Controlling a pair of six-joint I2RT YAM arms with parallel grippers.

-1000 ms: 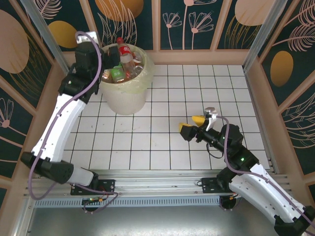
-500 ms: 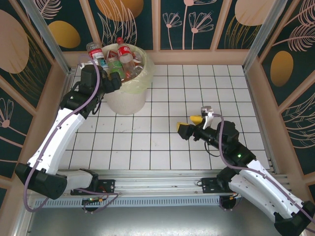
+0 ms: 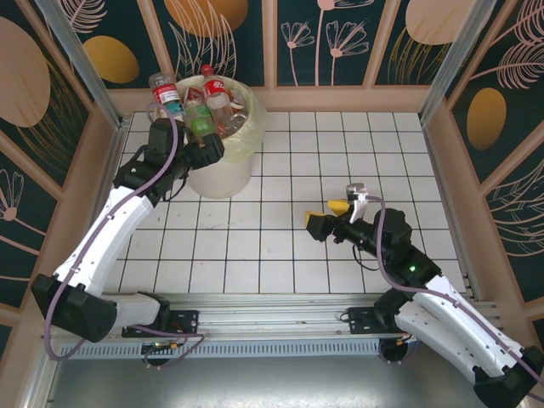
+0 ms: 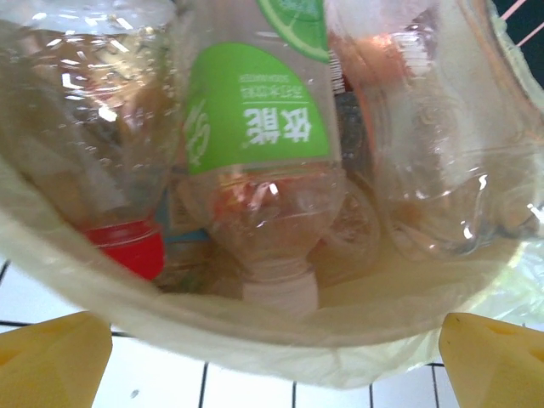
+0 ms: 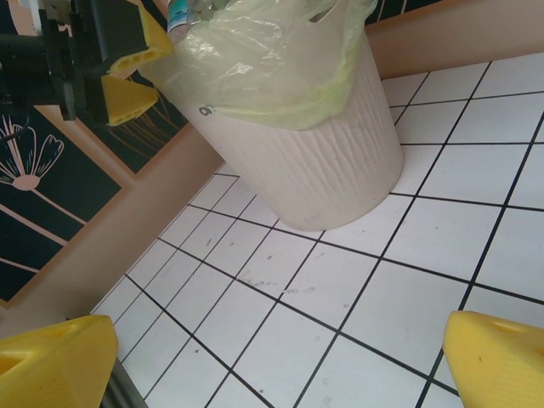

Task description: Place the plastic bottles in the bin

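Left jaws back now, bottles [image 4: 263, 144] just ahead.

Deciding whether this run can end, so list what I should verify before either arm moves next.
1. Left hand open and empty: ok.
2. Right hand open and empty, over the white tiles: ok.
3. Left hand free of the bin: it sits close to the liner bag at the rim; cannot tell.
4. Red-labelled bottle at the far-left rim sticks up above the bin, so whether it is settled inside: cannot tell.
5. No bottles seen on the tiles from above: ok.
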